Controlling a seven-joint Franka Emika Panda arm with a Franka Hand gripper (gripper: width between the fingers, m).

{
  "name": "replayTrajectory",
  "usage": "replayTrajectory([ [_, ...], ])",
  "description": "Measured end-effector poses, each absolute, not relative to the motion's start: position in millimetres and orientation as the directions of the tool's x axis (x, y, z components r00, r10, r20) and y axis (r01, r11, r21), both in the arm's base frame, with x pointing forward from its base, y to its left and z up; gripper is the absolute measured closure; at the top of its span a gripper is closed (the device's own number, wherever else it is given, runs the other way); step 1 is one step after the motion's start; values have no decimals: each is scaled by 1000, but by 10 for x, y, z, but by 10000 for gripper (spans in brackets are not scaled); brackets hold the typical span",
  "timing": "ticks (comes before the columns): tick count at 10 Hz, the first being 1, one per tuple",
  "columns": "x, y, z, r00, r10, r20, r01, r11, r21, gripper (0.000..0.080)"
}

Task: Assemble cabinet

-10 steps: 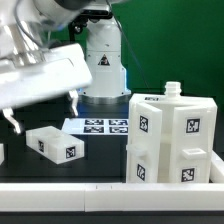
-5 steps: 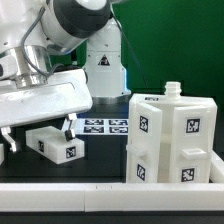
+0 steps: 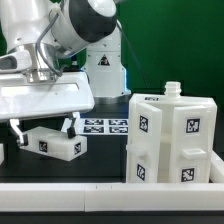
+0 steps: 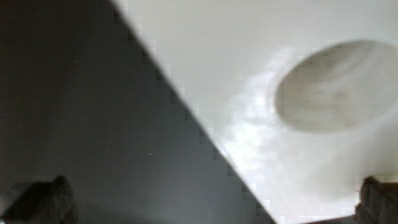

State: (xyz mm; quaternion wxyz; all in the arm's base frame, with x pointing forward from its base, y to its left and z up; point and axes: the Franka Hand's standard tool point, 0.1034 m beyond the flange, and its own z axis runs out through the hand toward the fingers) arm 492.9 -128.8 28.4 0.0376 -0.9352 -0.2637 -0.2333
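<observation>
Cabinet body (image 3: 170, 140) stands upright on the bench (image 3: 100, 165) at the exterior view's right, a small round neck on its top. A loose white block (image 3: 55, 145) with tags lies well apart at the exterior view's left. The gripper (image 3: 43, 130) hangs over this block, its fingers (image 3: 68, 126) spread wide on either side of it, gripping nothing. The marker board (image 3: 105, 126) lies behind. In the wrist view a white surface with a round hollow (image 4: 329, 90) shows.

Green backdrop (image 3: 185, 40), black tabletop (image 3: 105, 162).
</observation>
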Motion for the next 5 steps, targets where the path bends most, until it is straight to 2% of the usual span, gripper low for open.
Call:
replayTrajectory([
  [2,4876,-1227,315,756,472,453,510,-859,45,4],
  [4,4952,-1220,400,749,475,462,503,-862,70,4],
  [5,4935,-1219,374,754,468,460,500,-864,61,4],
])
